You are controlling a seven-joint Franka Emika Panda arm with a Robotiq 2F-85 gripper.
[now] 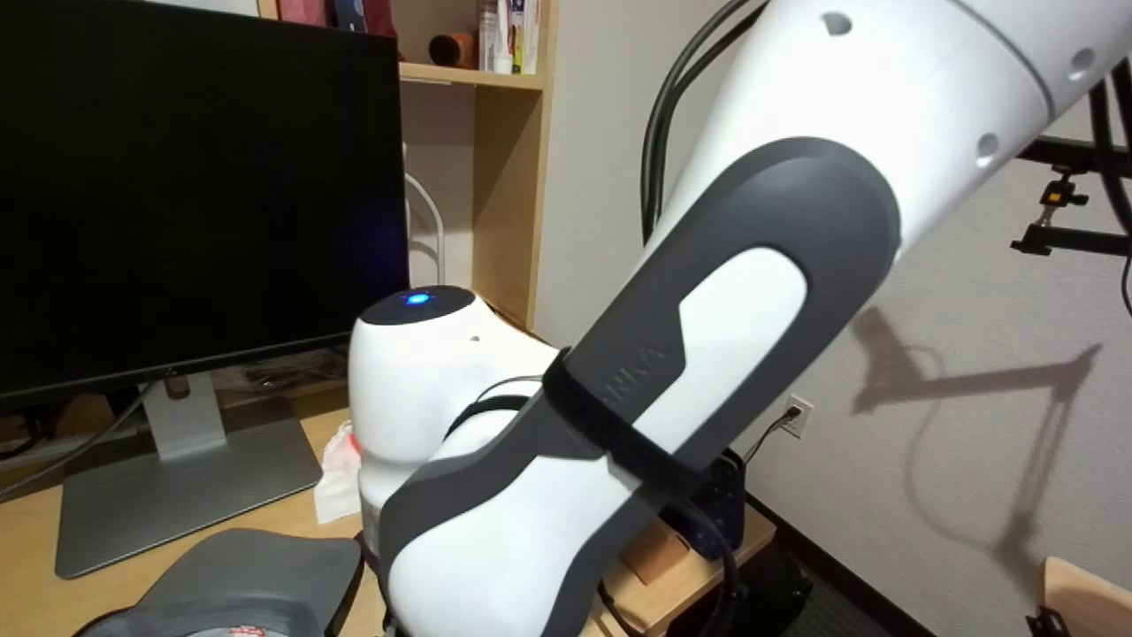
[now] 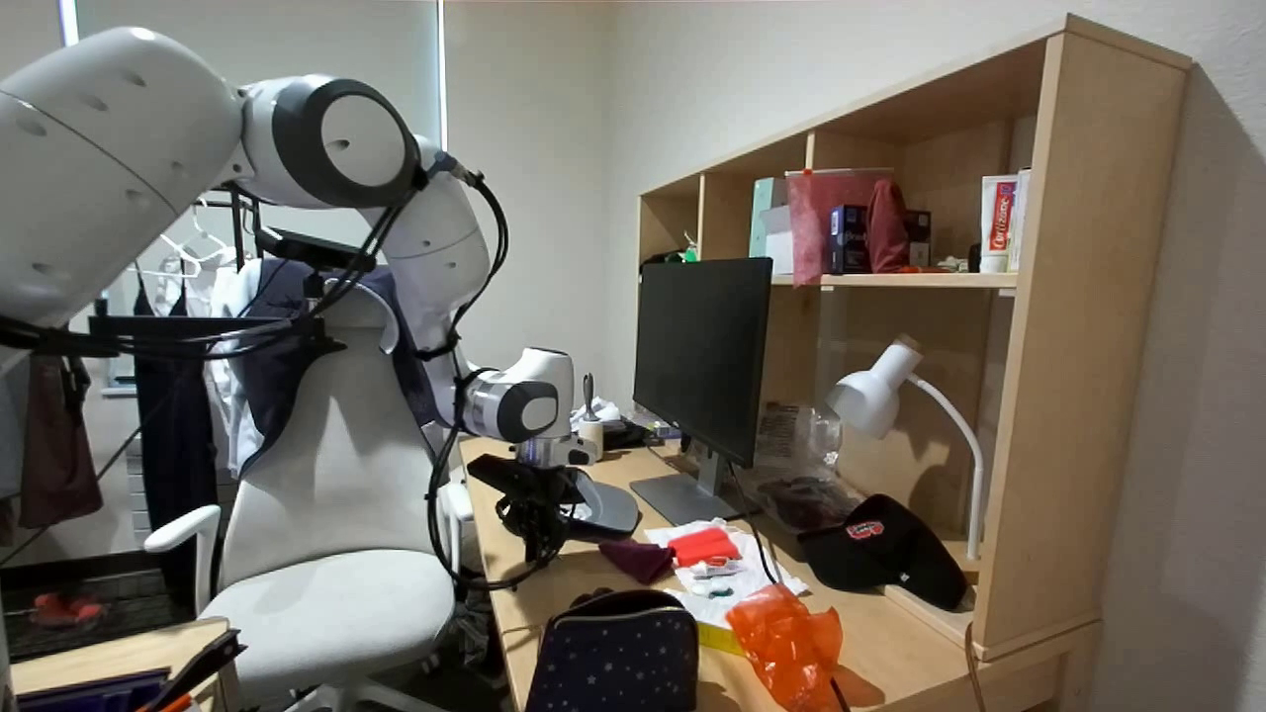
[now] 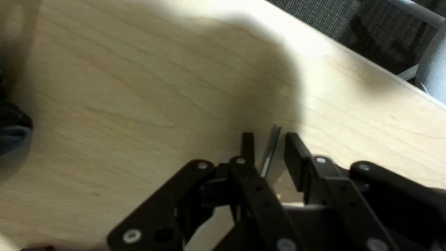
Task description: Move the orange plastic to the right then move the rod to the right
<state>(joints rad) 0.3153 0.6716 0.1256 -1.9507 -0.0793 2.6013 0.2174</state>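
Observation:
The orange plastic point(image 2: 786, 643) is a glossy, translucent, crumpled piece near the desk's front right in an exterior view. It does not show in the wrist view. The rod point(image 3: 271, 150) is thin and metallic and lies on the wooden desk in the wrist view. My gripper point(image 3: 270, 136) is partly open, with its two fingers on either side of the rod. Gaps show between the rod and both fingertips. The rod's near end is hidden behind the left finger. In an exterior view the gripper point(image 2: 536, 554) points down, low at the desk's edge.
A dark starry pouch point(image 2: 618, 658) stands in front of the gripper. A purple cloth point(image 2: 638, 560), a red-and-white packet point(image 2: 704, 546), a black cap point(image 2: 880, 554) and a monitor point(image 2: 704, 356) are on the desk. The desk edge point(image 3: 348, 52) drops to the floor beside a chair point(image 2: 326, 494).

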